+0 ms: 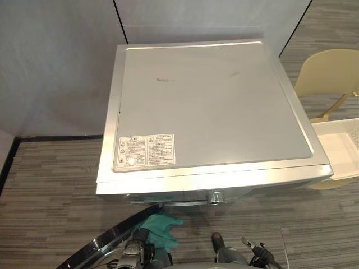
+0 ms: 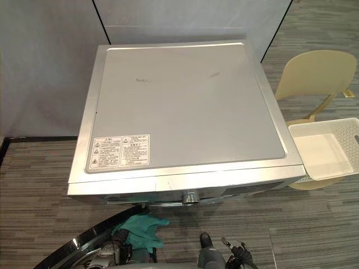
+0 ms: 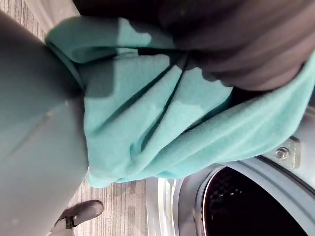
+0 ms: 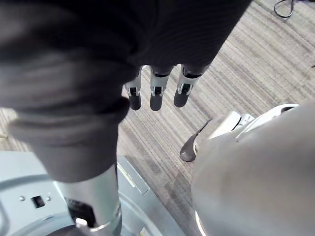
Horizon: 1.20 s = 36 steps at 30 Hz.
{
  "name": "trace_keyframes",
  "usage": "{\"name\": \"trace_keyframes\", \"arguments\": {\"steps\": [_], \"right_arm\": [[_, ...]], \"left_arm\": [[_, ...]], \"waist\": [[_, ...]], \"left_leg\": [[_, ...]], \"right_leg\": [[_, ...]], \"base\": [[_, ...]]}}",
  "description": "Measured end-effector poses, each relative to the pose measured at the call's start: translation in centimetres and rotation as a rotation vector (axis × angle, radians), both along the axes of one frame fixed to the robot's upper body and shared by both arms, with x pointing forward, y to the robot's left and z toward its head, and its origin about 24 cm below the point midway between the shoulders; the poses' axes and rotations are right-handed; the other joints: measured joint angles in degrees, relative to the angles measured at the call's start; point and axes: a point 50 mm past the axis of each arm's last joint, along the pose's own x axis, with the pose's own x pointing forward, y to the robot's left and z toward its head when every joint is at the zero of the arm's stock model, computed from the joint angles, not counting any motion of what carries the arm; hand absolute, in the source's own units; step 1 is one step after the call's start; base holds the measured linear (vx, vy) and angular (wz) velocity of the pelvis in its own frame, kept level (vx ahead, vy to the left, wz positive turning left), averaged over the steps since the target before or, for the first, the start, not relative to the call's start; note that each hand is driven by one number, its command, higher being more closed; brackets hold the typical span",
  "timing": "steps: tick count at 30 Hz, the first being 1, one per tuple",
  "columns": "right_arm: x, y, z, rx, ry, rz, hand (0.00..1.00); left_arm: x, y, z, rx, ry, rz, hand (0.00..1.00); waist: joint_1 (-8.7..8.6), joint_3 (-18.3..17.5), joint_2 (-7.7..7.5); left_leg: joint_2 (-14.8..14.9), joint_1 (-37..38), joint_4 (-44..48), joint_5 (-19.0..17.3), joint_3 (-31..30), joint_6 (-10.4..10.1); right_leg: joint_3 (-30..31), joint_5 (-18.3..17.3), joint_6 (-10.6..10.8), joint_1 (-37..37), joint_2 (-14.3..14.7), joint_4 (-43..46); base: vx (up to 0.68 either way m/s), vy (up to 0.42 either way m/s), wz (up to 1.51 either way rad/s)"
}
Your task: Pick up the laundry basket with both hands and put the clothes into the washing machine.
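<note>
A teal garment (image 1: 160,227) hangs bunched just below the front edge of the silver washing machine (image 1: 213,106). My left hand (image 1: 134,249) is holding it. In the left wrist view the cloth (image 3: 147,113) is gathered into folds under the hand's dark cover (image 3: 236,44), close to the dark drum opening (image 3: 246,206). My right hand (image 4: 156,96) hangs over the carpet with straight fingers and holds nothing. The white laundry basket (image 2: 297,143) stands empty to the right of the machine.
The machine's round door (image 1: 95,246) stands open at the lower left, its chrome rim towards me. The basket rests on a pale yellow chair (image 2: 317,73). Grey partition walls (image 1: 56,67) stand behind and to the left of the machine. Striped carpet (image 1: 50,196) covers the floor.
</note>
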Motion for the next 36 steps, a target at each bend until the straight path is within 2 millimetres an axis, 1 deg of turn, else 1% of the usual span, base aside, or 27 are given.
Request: {"name": "trace_keyframes", "arguments": {"steps": [2, 3, 4, 5, 6, 7, 8, 10, 11, 13, 15, 17, 19, 21, 23, 25, 26, 27, 28, 29, 30, 31, 32, 33, 34, 35, 36], "right_arm": [[0.2, 0.1, 0.1, 0.002, -0.011, 0.011, 0.0], [0.4, 0.0, 0.1, -0.001, -0.017, 0.013, 0.0], [0.4, -0.1, 0.2, -0.001, -0.022, 0.011, 0.0], [0.3, 0.0, 0.1, 0.003, -0.015, 0.01, 0.0], [0.2, 0.0, 0.1, 0.005, -0.011, 0.01, 0.0], [-0.2, 0.4, -0.1, 0.02, 0.007, 0.008, 0.0], [-0.7, 0.5, -0.3, 0.03, 0.023, -0.001, 0.0], [-0.8, -0.2, -0.3, 0.021, 0.028, -0.013, 0.0], [-1.0, -0.5, -0.3, 0.019, 0.043, -0.013, 0.0], [-1.4, -0.8, -0.4, 0.018, 0.06, -0.014, 0.0], [-1.8, -1.2, -0.4, 0.007, 0.071, -0.014, 0.0], [-2.0, -1.3, -0.4, 0.001, 0.08, 0.004, 0.0], [-2.1, -1.3, -0.4, 0.002, 0.086, 0.013, 0.0], [-2.6, -1.1, -0.6, 0.006, 0.106, 0.01, 0.0], [-3.6, -1.1, -0.8, 0.008, 0.139, 0.003, 0.0], [-3.9, -1.2, -0.8, 0.006, 0.151, 0.001, 0.0], [-3.9, -1.3, -0.8, 0.005, 0.152, 0.002, 0.0], [-3.6, -1.4, -0.8, 0.0, 0.145, 0.002, 0.0], [-3.6, -1.4, -0.8, 0.001, 0.148, 0.002, 0.0], [-3.7, -0.6, -1.0, 0.02, 0.151, -0.002, 0.0], [-3.7, -0.5, -1.0, 0.02, 0.149, -0.011, 0.0], [-3.4, -1.1, -0.8, -0.006, 0.143, -0.009, 0.0], [-2.9, -2.3, -0.4, -0.041, 0.115, -0.009, 0.0], [-2.7, -2.2, -0.3, -0.039, 0.111, -0.006, 0.0], [-2.2, -2.1, -0.2, -0.046, 0.094, 0.017, 0.0], [-1.5, -2.2, 0.0, -0.062, 0.069, 0.04, 0.0], [-0.9, -2.3, 0.2, -0.073, 0.052, 0.045, 0.0]], "left_arm": [[0.0, 0.1, 0.0, 0.004, 0.001, 0.004, 1.0], [0.0, -0.2, 0.0, -0.001, -0.001, 0.007, 1.0], [0.0, -0.2, 0.0, 0.002, 0.0, 0.007, 1.0], [-0.2, 0.0, 0.0, 0.016, 0.003, 0.014, 1.0], [-0.2, 0.1, 0.0, 0.023, -0.001, 0.016, 1.0], [-0.3, 0.7, 0.0, 0.04, -0.013, 0.019, 1.0], [-0.3, 1.2, 0.1, 0.06, -0.015, 0.021, 1.0], [-0.2, 0.6, 0.1, 0.051, -0.015, 0.016, 1.0], [-0.2, 0.5, 0.0, 0.047, -0.013, 0.011, 1.0], [-0.5, 0.5, -0.1, 0.048, 0.001, 0.011, 1.0], [-0.8, 0.4, -0.3, 0.046, 0.011, 0.011, 1.0], [-1.1, 0.5, -0.3, 0.049, 0.016, 0.013, 1.0], [-1.0, 0.6, -0.3, 0.055, 0.01, -0.003, 1.0], [-1.1, 0.4, -0.3, 0.056, 0.013, -0.021, 1.0], [-1.1, 0.3, -0.3, 0.057, 0.012, -0.033, 1.0], [-0.8, 0.2, -0.2, 0.063, 0.005, -0.059, 1.0], [-0.7, 0.1, -0.1, 0.063, -0.001, -0.071, 1.0], [-0.4, -0.2, 0.0, 0.066, -0.017, -0.101, 1.0], [-0.2, -0.6, 0.2, 0.065, -0.032, -0.131, 1.0], [0.5, -0.4, 0.7, 0.08, -0.068, -0.16, 1.0], [1.1, -0.7, 1.0, 0.072, -0.098, -0.174, 1.0], [1.5, -2.3, 1.6, 0.026, -0.147, -0.219, 1.0], [2.5, -4.6, 2.8, -0.038, -0.234, -0.292, 1.0], [2.8, -5.1, 3.2, -0.049, -0.258, -0.312, 1.0], [3.8, -6.4, 4.8, -0.086, -0.349, -0.385, 1.0], [4.9, -7.9, 6.7, -0.156, -0.451, -0.434, 1.0], [5.4, -8.6, 7.7, -0.187, -0.501, -0.456, 1.0]], "waist": [[0.09, 0.24, 0.13], [0.16, 0.5, 0.65], [0.15, 0.31, 0.2], [0.2, 0.09, -0.14], [0.2, -0.19, -0.47], [0.19, -1.15, -1.75], [0.15, -2.39, -2.63], [0.23, -3.43, -0.93], [0.21, -3.41, -0.79], [0.07, -3.36, -0.87], [0.05, -3.42, -0.76], [0.05, -3.63, -0.57], [-0.06, -3.48, -0.87], [-0.27, -3.44, -0.89], [-1.45, -2.98, -0.52], [-1.45, -2.37, -0.72], [-1.44, -2.26, -0.3], [-1.28, -1.65, 0.72], [-1.28, -1.59, 0.34], [-1.65, -1.52, -2.67], [-1.79, -1.08, -2.74], [-1.32, -0.13, -1.42], [-2.85, -0.47, 2.2], [-3.02, -0.16, 1.73], [-3.16, 0.33, 0.54], [-3.09, 0.76, 1.33], [-3.11, 1.44, 1.4]], "left_leg": [[1.5, 1.45, -1.03, 0.89, 0.64, 0.62], [2.04, 2.16, -1.97, 1.65, 1.47, 0.47], [1.96, 2.83, -1.98, 1.78, 1.66, 0.33], [1.9, 3.68, -1.94, 2.06, 1.32, -0.18], [1.87, 3.98, -1.99, 2.29, 1.14, -0.59], [1.33, 3.85, -2.4, 2.67, 0.34, -1.77], [1.15, 3.39, -4.14, 3.36, -1.51, -3.09], [1.87, 2.22, -6.94, 5.65, -2.96, -3.78], [1.72, 2.25, -8.11, 7.08, -3.07, -4.46], [2.08, 3.31, -8.11, 7.72, -3.31, -5.31], [2.95, 5.49, -8.02, 8.16, -3.4, -6.06], [4.35, 6.57, -7.85, 8.57, -3.39, -6.76], [5.29, 6.3, -7.52, 9.17, -4.2, -7.57], [5.99, 5.21, -6.83, 9.61, -5.56, -8.03], [6.24, 3.38, -4.89, 9.94, -8.56, -7.98], [5.79, 3.02, -3.77, 9.8, -9.39, -7.75], [5.39, 2.73, -3.37, 9.5, -9.56, -7.23], [4.54, 2.01, -4.36, 9.0, -9.53, -5.28], [3.44, 2.22, -6.46, 8.76, -9.59, -3.85], [1.01, 1.79, -5.2, 7.38, -9.17, -1.77], [-0.19, -0.35, 2.79, 6.68, -8.87, -0.72], [-1.27, -1.91, 12.48, 3.44, -7.7, 0.25], [-0.53, -1.57, 9.12, -2.12, -6.72, -1.39], [-1.22, -1.71, 9.15, -2.07, -6.38, -1.29], [-3.28, -2.46, 7.42, -1.4, -6.58, -1.17], [-4.25, -4.68, 8.69, -1.22, -6.9, -1.15], [-4.31, -6.07, 10.19, -1.23, -6.98, -1.16]], "right_leg": [[-1.11, 0.41, -0.54, -1.29, 0.64, 4.24], [-2.09, -0.8, -2.36, -2.36, 0.46, 7.37], [-4.45, -2.74, -4.35, -4.56, -2.0, 15.45], [-5.5, -2.67, -4.38, -5.38, -5.6, 19.7], [-5.31, -2.35, -4.37, -5.26, -7.14, 20.49], [-3.55, 2.3, -3.2, -4.79, -9.29, 18.81], [-2.77, -0.01, 0.58, -3.84, -8.48, 16.49], [-3.63, -1.53, 2.07, -3.01, -7.79, 11.74], [-4.11, -3.52, 2.98, -2.08, -8.14, 9.22], [-5.56, -5.98, 2.99, 0.13, -8.29, 6.87], [-6.45, -7.38, 2.19, 3.01, -7.74, 5.17], [-6.64, -7.67, 2.13, 4.64, -6.45, 3.95], [-7.56, -8.46, 0.79, 5.12, -5.68, 3.7], [-8.8, -8.87, 0.28, 5.2, -5.17, 3.66], [-11.25, -9.25, -0.35, 5.79, -4.97, 3.85], [-11.4, -9.6, -0.45, 5.91, -5.29, 4.69], [-11.39, -9.87, -0.72, 5.73, -5.57, 5.28], [-11.38, -10.08, -0.42, 5.2, -6.08, 5.97], [-11.29, -10.1, -0.41, 4.95, -6.74, 5.86], [-11.21, -10.2, -1.0, 4.34, -9.55, 4.85], [-11.27, -10.21, -0.97, 3.93, -10.8, 4.99], [-11.44, -10.06, -0.7, 4.02, -10.39, 4.49], [-12.82, -10.19, 0.75, 3.69, -9.76, 5.09], [-12.4, -10.14, 1.09, 3.39, -10.55, 5.66], [-11.46, -10.09, 1.21, 1.75, -11.91, 6.62], [-11.07, -10.35, 1.62, -0.49, -12.76, 8.68], [-11.1, -10.47, 1.93, -1.77, -13.04, 9.94]], "base": [[-0.05, -0.068, -0.07], [-0.06, -0.102, -0.03], [-0.08, -0.122, 0.01], [-0.08, -0.131, 0.07], [-0.06, -0.213, 0.14], [-0.06, -0.29, 0.21], [-0.06, -0.319, 0.18], [-0.02, -0.271, 0.05], [0.0, -0.246, -0.02], [0.0, -0.209, -0.09], [-0.01, -0.187, -0.18], [-0.06, -0.157, -0.12], [-0.1, -0.108, 0.07], [-0.13, -0.066, 0.27], [-0.24, -0.051, 0.51], [-0.19, 0.009, 0.23], [-0.2, 0.04, 0.13], [-0.23, 0.056, 0.2], [-0.18, 0.092, 0.43], [-0.13, 0.102, 0.43], [-0.12, 0.077, 0.31], [-0.14, 0.107, 0.47], [-0.11, 0.079, 0.48], [-0.08, 0.128, 0.68], [-0.05, 0.085, 0.38], [-0.05, 0.103, 0.36], [-0.06, 0.084, 0.23]]}}
